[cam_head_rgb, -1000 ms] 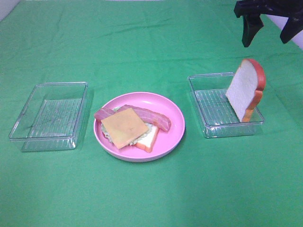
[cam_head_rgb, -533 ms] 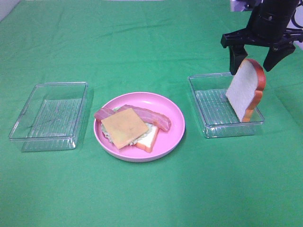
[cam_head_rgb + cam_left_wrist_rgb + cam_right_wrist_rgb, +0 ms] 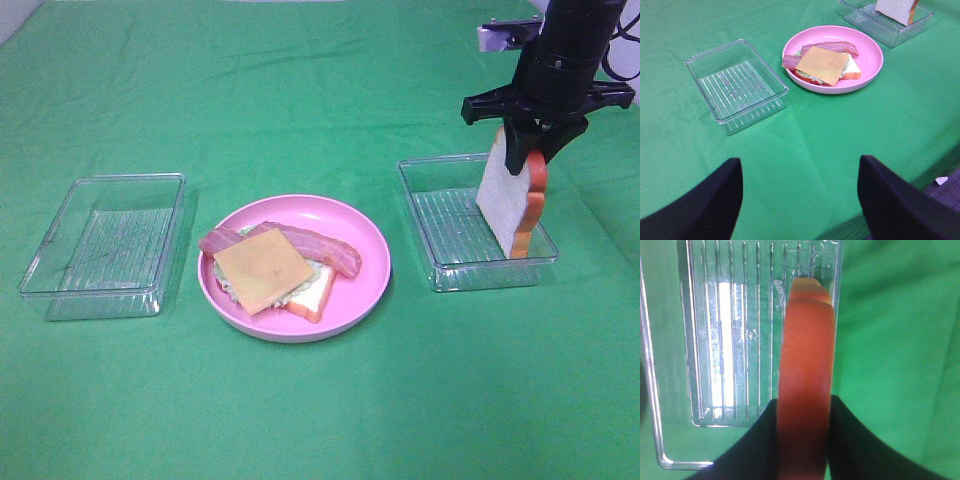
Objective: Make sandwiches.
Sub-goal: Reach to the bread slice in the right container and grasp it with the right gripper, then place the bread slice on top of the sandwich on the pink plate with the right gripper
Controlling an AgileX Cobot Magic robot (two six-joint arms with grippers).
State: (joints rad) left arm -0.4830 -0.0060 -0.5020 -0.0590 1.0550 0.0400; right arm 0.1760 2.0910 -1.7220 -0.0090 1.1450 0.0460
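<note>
An open sandwich stack lies on the round pink plate (image 3: 370, 290): a bread slice (image 3: 316, 293) at the bottom, pale lettuce, bacon strips (image 3: 305, 246) and a cheese square (image 3: 262, 269) on top. A second bread slice (image 3: 508, 205) stands on edge in the clear right tray (image 3: 450, 225). My right gripper (image 3: 527, 160) is shut on the top of that slice. In the right wrist view its fingers (image 3: 757, 440) press both sides of the orange crust (image 3: 807, 365). My left gripper (image 3: 800, 200) is open and empty, well back from the plate (image 3: 871, 60).
An empty clear tray (image 3: 105, 245) stands left of the plate and also shows in the left wrist view (image 3: 735, 85). A green cloth covers the table. The left wrist view shows the table's edge (image 3: 940, 165) near the gripper.
My right gripper came down from the upper right onto the top of the standing bread slice, and its fingers closed on it. The slice's top has shifted a little to the left; the plate and trays have not moved.
</note>
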